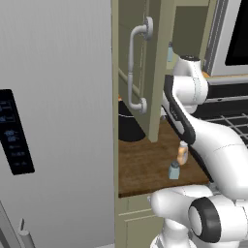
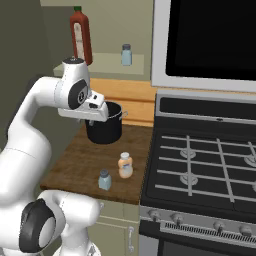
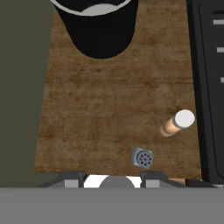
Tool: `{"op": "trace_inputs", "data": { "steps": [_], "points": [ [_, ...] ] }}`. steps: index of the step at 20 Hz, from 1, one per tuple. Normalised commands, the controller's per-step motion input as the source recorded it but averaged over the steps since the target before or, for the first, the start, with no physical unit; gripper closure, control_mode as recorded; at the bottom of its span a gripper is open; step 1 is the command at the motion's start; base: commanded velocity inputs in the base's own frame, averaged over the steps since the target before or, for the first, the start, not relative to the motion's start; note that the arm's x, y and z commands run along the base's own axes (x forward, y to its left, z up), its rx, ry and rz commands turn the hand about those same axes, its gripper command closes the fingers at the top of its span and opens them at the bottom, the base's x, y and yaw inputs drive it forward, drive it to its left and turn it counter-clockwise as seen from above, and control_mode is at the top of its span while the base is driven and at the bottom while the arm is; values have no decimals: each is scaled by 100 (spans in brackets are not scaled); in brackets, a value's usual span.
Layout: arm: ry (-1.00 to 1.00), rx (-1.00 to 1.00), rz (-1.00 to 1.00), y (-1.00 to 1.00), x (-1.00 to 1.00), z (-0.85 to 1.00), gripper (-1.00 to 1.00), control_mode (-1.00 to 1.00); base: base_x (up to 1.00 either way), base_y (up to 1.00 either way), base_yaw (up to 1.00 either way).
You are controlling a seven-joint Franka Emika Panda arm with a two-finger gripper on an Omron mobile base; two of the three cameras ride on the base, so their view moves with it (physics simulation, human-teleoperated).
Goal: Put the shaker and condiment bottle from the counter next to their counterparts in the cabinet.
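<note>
**Shaker and bottle upright on the counter, end effector held above them**

In the right base view, a red sauce bottle (image 2: 81, 36) and a second pale blue shaker (image 2: 126, 54) are seen on the shelf of the open cabinet (image 2: 117, 64), well apart from each other. Below, a black pot (image 2: 104, 128) stands at the back of the counter (image 2: 75, 165). Nearer the front edge, the shaker (image 2: 104, 179) is set just left of the condiment bottle (image 2: 125, 165); both are upright and close together without touching, beside the stove (image 2: 210, 165). The end effector (image 3: 113, 178) is held high above the counter, looking straight down on both items. Its fingers are spread apart, and nothing is held between them.
</note>
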Motion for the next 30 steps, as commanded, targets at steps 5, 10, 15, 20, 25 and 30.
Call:
{"op": "trace_inputs", "data": {
  "steps": [5,10,15,20,25,30],
  "points": [
    [-3,0,0,0,-11,0,-100,-100,0,0,0],
    [-6,1,0,-3,-24,0,-100,-100,0,0,0],
    [-5,1,-1,-3,-26,-5,-100,-100,0,0,0],
    [-4,-1,-6,-3,-16,-17,-100,-100,0,0,0],
    [-2,-10,-18,-5,-2,-27,-100,-100,0,0,0],
    [-11,-11,-23,-7,0,-33,-100,-100,0,0,0]
  ]
}}
